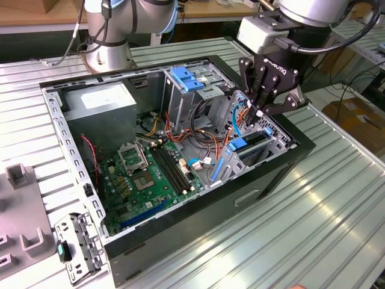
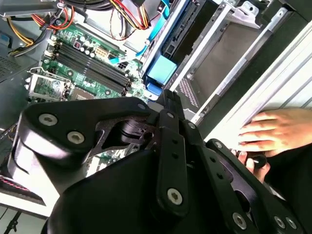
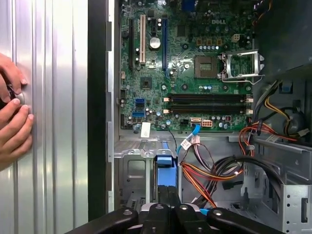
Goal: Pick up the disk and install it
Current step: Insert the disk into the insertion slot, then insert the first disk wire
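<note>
Now we see our gripper [image 1: 259, 111], jaws together and holding nothing, poised just above the disk [image 1: 252, 141], slotted into one end of the open computer case [image 1: 192, 232].

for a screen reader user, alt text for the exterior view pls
Robot gripper hangs above the blue-railed disk, which sits in the drive bay of an open computer case on a ribbed metal table; the motherboard lies exposed.

1 gripper [image 1: 260, 111], 2 hands [image 3: 12, 131]
</note>
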Motion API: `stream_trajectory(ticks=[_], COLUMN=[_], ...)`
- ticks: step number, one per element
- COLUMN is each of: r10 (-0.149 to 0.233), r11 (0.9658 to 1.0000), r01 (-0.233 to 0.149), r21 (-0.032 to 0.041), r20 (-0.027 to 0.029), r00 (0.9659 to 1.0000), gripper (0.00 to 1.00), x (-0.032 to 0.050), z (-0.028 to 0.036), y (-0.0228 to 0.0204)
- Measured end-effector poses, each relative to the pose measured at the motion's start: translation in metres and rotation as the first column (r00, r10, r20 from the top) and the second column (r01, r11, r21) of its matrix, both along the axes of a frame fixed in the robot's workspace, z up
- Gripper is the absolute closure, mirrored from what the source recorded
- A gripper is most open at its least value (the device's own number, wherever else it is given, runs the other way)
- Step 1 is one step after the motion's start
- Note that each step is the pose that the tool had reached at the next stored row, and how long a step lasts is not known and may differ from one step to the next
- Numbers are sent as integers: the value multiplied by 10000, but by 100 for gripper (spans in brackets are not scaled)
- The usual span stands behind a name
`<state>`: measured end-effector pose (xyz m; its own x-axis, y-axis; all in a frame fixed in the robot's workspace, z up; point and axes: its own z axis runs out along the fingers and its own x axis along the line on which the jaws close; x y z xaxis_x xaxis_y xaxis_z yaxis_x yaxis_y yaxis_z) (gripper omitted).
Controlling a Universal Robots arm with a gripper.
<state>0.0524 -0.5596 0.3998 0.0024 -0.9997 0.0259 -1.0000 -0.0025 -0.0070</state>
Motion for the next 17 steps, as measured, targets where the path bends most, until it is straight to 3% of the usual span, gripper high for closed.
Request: stream_trajectory(ticks=[6,17], r10=[50,57], r11=[10000,10000], r01=[-50,-57], r21=[1,0], r20=[-1,0], r00=[10000,10000], gripper=[89,89], x=[0,0], z=[-130,-135], y=[-11,-11])
